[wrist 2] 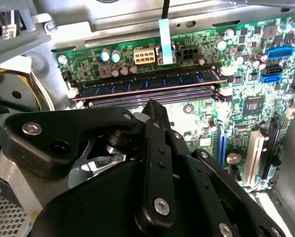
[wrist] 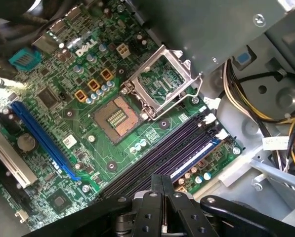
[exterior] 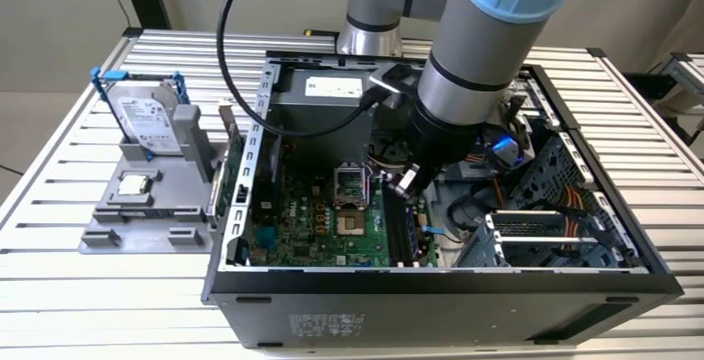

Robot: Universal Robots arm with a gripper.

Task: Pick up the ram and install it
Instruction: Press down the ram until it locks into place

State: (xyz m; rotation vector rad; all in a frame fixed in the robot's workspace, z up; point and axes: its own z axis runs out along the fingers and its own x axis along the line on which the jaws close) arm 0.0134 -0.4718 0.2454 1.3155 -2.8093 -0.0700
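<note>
Hovering hand [exterior: 403, 185], ram [wrist 2: 147, 83] apparently slotted

Arm [exterior: 484, 55] has silver-grey cylindrical links, light blue joint caps and black ring seams. A thick black cable [exterior: 237, 63] loops beside it to a black connector block at the wrist. The gripper [exterior: 405, 185] is matte black, with angular linkage plates and silver hex-socket screws [wrist 2: 161, 206] showing in both wrist views.
</note>
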